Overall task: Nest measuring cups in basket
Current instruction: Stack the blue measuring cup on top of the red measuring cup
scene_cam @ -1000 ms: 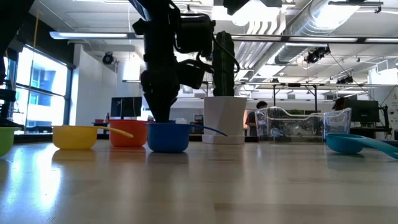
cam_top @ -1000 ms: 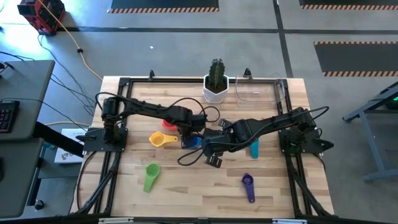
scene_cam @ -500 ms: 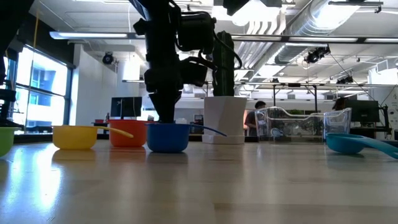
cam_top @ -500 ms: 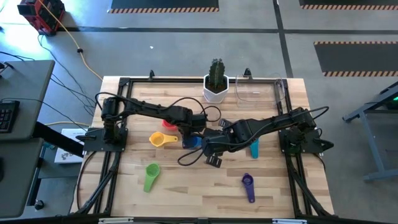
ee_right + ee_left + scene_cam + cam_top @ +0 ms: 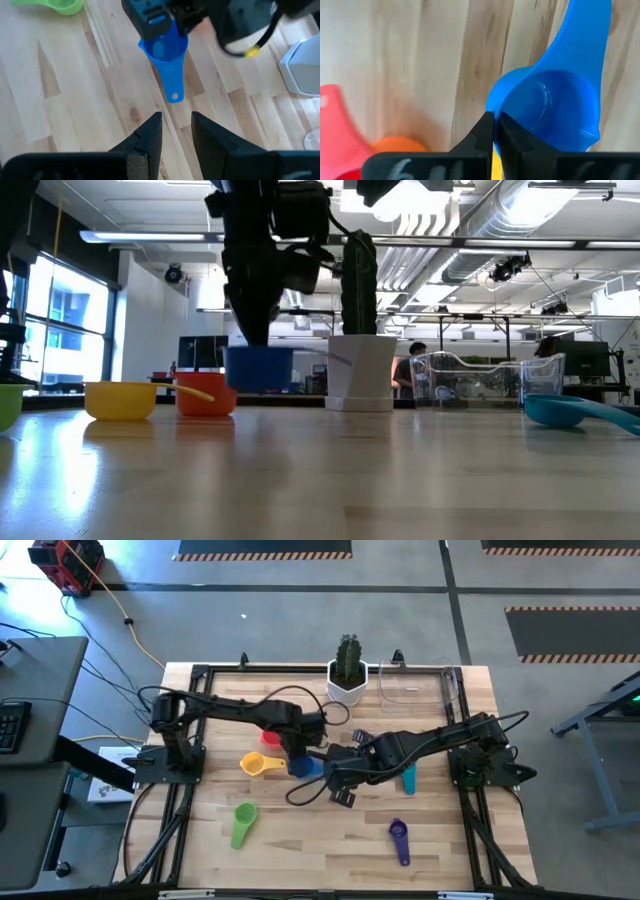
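We saw the left gripper (image 5: 250, 340) clamped on the blue cup's (image 5: 259, 369) rim, holding it above the table (image 5: 320, 470) (right gripper (image 5: 174, 131) parted, empty).

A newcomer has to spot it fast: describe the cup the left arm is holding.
Find the white cactus pot at the table's far edge, then look just in front of it to the left gripper. Its fingers are shut on the rim of the blue cup, lifted clear of the wood. The orange-red cup and yellow cup beside it rest on the table.
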